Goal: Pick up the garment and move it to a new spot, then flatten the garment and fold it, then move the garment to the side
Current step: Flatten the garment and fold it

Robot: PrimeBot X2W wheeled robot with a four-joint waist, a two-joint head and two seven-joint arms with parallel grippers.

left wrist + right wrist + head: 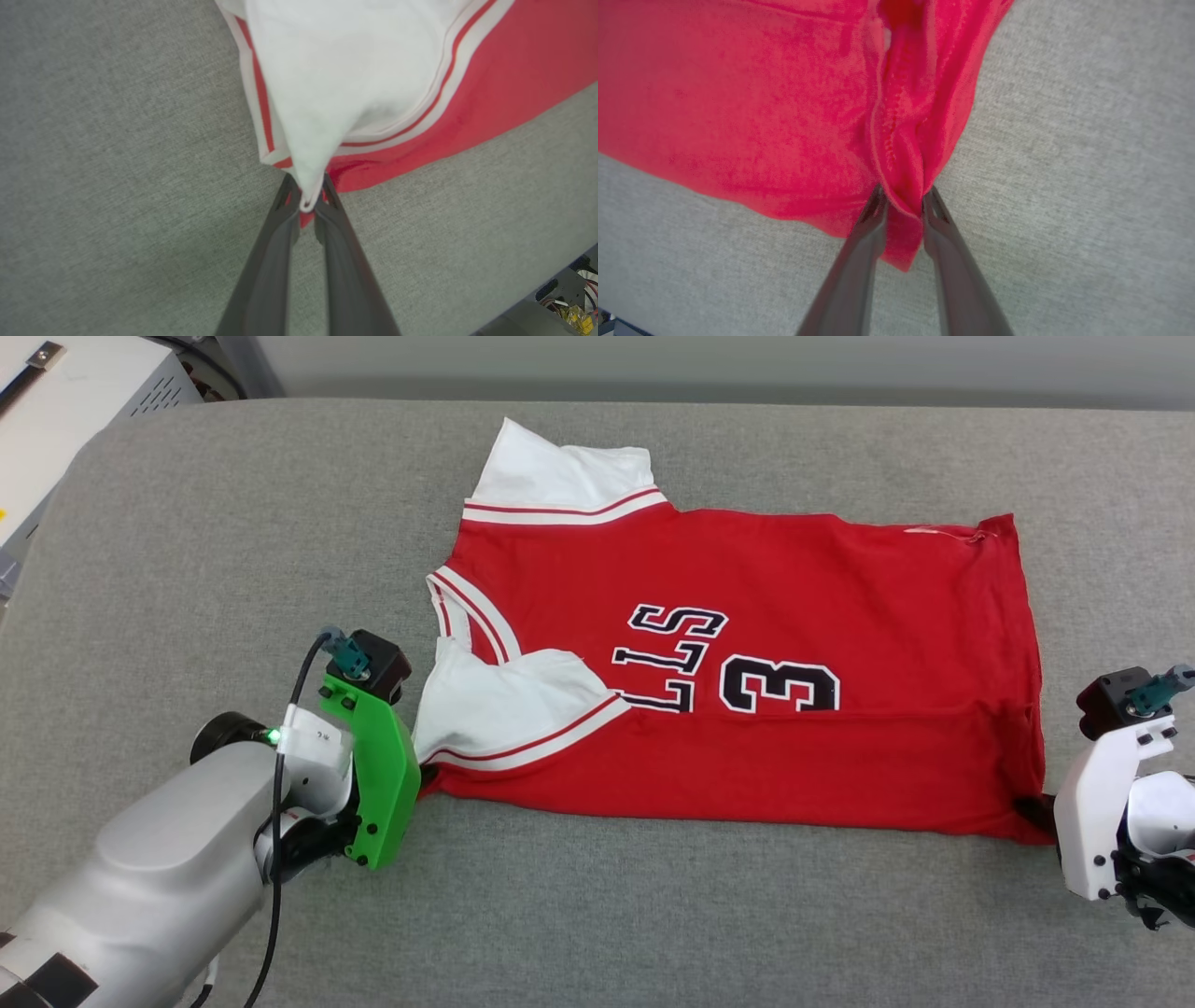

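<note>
Though folded over, the garment [794,579] lies flat — red, white-sleeved.

Red jersey garment [794,588] spread flat on grey surface [187,541], near edge folded over black lettering, white sleeves at left end.

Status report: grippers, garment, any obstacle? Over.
Left gripper shut on white sleeve corner of garment. Right gripper shut on red hem corner. It lies flat, near edge folded over. Nothing blocking.

Red garment [747,569] flat on grey fabric surface [233,523]
</note>
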